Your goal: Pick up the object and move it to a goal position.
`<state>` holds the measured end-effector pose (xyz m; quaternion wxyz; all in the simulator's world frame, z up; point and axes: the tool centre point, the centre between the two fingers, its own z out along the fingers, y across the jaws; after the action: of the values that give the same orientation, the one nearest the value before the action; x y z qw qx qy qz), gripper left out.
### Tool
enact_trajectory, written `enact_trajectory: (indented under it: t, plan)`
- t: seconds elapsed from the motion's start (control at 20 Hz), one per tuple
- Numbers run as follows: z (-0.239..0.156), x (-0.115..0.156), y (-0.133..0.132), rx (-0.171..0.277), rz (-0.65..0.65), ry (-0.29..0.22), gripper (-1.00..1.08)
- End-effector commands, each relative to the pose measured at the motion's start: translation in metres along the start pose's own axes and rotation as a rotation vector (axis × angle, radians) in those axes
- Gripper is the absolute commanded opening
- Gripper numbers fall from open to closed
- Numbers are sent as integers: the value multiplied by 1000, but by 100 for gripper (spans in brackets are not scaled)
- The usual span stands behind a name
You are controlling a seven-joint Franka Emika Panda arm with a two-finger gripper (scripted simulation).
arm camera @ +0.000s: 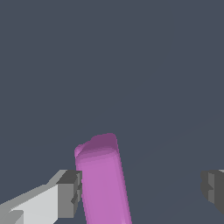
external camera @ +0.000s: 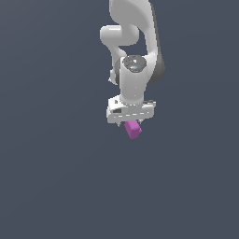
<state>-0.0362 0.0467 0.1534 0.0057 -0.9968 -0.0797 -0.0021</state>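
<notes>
The small magenta-purple oblong block (arm camera: 103, 181) lay between my two fingers in the wrist view, its long body running away from the camera and ending in a rounded, slightly stepped tip. It looked rigid and solid, smooth-faced and flatly coloured, so I judged it light, stiff and unlikely to deform or break, though its slick sides might let it slide if pinched off-centre. It was far narrower than my reach, and the best hold seemed to be across its two long flat sides, near the middle of its length and away from the notched end. One dark grey finger pad (arm camera: 72, 192) sat just beside the block, touching or nearly so; I could not tell which. The other pad (arm camera: 213, 189) stood well apart from it, so my white pincer (external camera: 131, 122) was spread wide and gripped nothing. In the exterior view the block (external camera: 133, 129) poked out from under the pincer, tilted toward that view's right, against a plain dark grey ground (external camera: 51, 177). No goal marker was visible.
</notes>
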Motion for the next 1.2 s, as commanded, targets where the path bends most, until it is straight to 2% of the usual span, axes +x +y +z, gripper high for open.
enact_trajectory:
  t: [0.0, 0.5, 0.9, 1.15]
  plan:
    - [6, -12, -10, -3, -51, -2, 100]
    - [20, -45, -34, -10, -179, -6, 100]
    - [23, -47, -36, -10, -186, -6, 100]
    - [41, -48, -36, -10, -188, -6, 100]
